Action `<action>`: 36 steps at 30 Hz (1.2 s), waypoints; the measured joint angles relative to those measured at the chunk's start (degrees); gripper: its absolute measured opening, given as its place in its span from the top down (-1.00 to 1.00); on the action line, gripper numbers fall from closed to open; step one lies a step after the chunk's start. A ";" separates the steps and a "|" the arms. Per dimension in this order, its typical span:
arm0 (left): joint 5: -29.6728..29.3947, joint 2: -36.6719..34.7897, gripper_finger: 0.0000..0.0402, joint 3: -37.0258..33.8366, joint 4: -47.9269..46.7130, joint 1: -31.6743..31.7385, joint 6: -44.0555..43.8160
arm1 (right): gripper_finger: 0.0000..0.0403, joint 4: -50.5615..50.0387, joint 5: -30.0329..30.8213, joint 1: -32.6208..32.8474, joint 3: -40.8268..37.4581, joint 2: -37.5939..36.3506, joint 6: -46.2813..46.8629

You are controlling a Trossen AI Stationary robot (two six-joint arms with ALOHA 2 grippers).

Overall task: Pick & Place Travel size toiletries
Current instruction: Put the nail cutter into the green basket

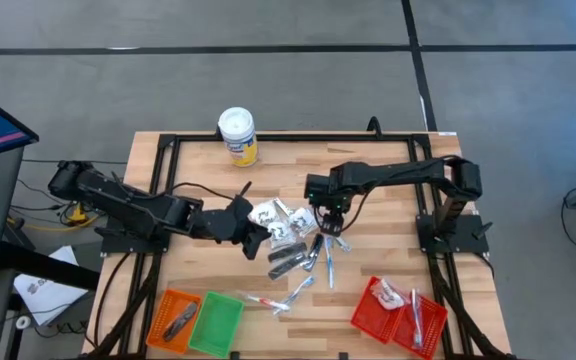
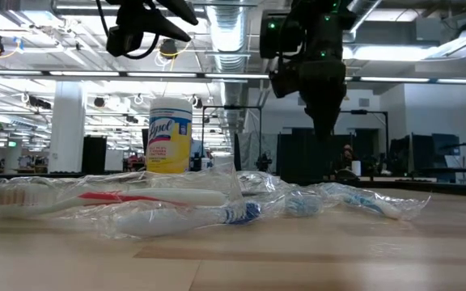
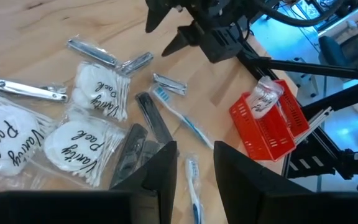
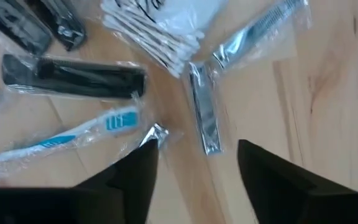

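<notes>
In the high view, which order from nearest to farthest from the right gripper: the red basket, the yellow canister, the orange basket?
From the right gripper, above the toiletries pile:
1. Red basket, at the table's front right.
2. Yellow canister, at the back edge.
3. Orange basket, at the front left.

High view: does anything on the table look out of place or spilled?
Nothing looks spilled or damaged. The toiletries lie in a loose pile mid-table, awaiting sorting. The yellow canister stands upright near the far edge, apart from the pile.
</notes>
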 joint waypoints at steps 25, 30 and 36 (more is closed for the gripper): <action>-0.16 0.00 0.51 0.00 1.22 0.42 0.44 | 0.01 13.03 1.85 -1.21 -9.41 -0.02 -1.96; -0.11 0.00 0.51 0.00 1.22 0.42 0.48 | -0.06 14.28 1.76 -0.97 -9.40 -0.02 -2.18; 0.02 0.00 0.51 0.00 1.22 0.37 0.48 | -0.12 16.19 1.87 -1.39 -9.83 -0.03 -3.27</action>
